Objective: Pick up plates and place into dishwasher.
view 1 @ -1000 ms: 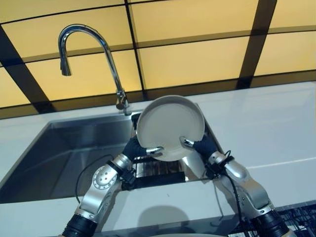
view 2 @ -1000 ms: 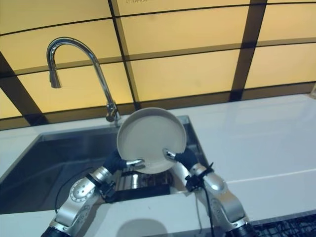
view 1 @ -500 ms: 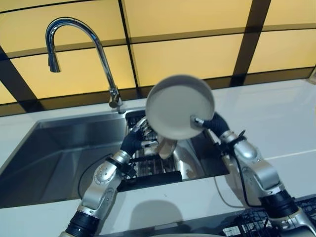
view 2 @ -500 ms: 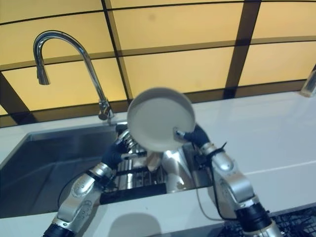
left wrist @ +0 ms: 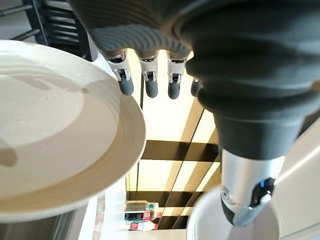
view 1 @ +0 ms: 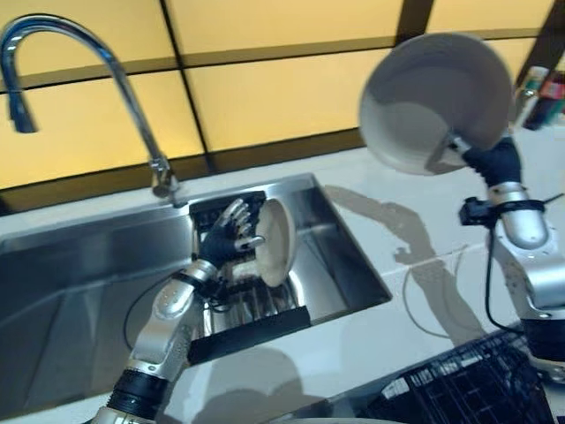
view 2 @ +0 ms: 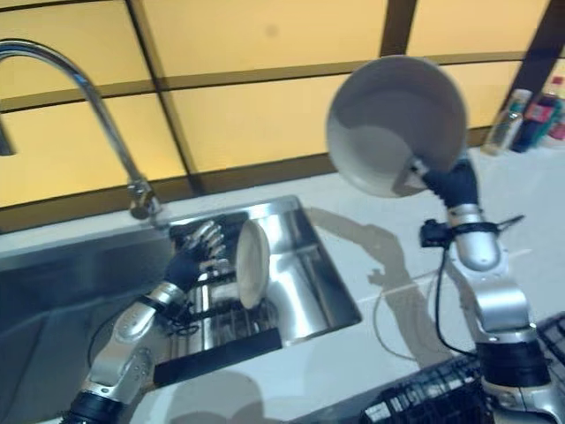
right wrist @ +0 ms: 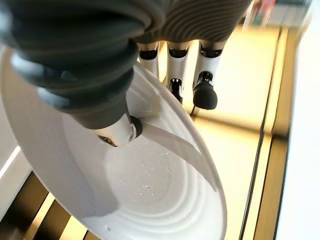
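My right hand (view 1: 496, 164) holds a white plate (view 1: 437, 102) high above the counter at the right, tilted with its hollow side facing me. In the right wrist view the thumb (right wrist: 125, 131) presses inside the plate (right wrist: 150, 185) and the fingers (right wrist: 205, 95) reach behind its rim. A second white plate (view 1: 275, 240) stands on edge in a dark rack (view 1: 252, 322) inside the sink. My left hand (view 1: 221, 243) is open just left of it, fingers (left wrist: 150, 85) straight beside the plate (left wrist: 55, 135); whether they touch it is unclear.
A steel sink (view 1: 71, 283) with a tall curved faucet (view 1: 88, 53) sits in a white counter (view 1: 415, 256). A black wire dishwasher basket (view 1: 459, 393) lies at the lower right. Bottles (view 2: 530, 110) stand at the counter's far right end.
The right hand has carried the plate up and to the right, away from the sink. The left hand let go of it and stayed by the plate in the sink. The camera turned right.
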